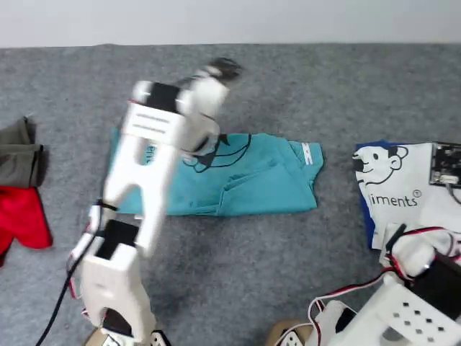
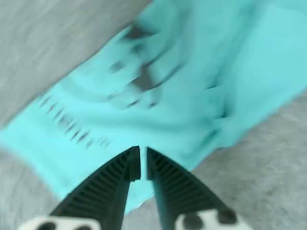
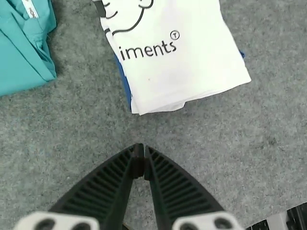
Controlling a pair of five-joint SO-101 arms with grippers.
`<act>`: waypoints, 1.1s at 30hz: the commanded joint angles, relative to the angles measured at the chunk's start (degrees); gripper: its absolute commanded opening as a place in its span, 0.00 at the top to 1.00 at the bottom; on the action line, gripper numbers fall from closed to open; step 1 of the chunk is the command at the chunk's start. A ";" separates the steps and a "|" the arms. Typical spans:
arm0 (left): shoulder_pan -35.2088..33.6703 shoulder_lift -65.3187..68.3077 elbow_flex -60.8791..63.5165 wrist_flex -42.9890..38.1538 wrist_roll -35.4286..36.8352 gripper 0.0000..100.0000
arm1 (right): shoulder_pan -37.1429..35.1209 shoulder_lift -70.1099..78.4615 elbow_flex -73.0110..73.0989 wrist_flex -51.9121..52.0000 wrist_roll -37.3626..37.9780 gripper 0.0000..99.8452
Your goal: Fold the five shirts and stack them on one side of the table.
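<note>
A teal shirt (image 1: 248, 180) lies folded in the middle of the grey table, its dark print facing up. My left gripper (image 2: 142, 156) hangs just above this teal shirt (image 2: 192, 96), slightly open, with nothing between its fingers. The left arm (image 1: 144, 173) covers the shirt's left end in the high view. At the right edge, a folded white shirt (image 1: 403, 191) with a cartoon print lies on top of a blue shirt (image 1: 369, 227). My right gripper (image 3: 140, 153) is shut and empty over bare table, a short way from the white shirt (image 3: 172, 52).
A red shirt (image 1: 21, 216) and a grey-olive shirt (image 1: 18, 158) lie bunched at the table's left edge. The right arm (image 1: 410, 288) with its red and white cables sits at the front right corner. A dark circuit board (image 1: 446, 164) on the right arm hangs over the white shirt.
</note>
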 commanded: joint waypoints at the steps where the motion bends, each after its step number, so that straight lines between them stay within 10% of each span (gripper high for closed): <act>1: -11.52 -3.34 -0.57 1.93 3.69 0.82 | 0.40 -0.75 -0.26 2.24 0.62 0.99; 11: -25.05 9.85 -0.66 -1.58 -1.93 0.79 | 0.31 -0.40 -0.26 2.15 0.62 0.99; 33: -24.97 29.27 -6.64 -6.68 -2.02 0.87 | 0.31 -0.48 -0.26 2.15 0.62 0.99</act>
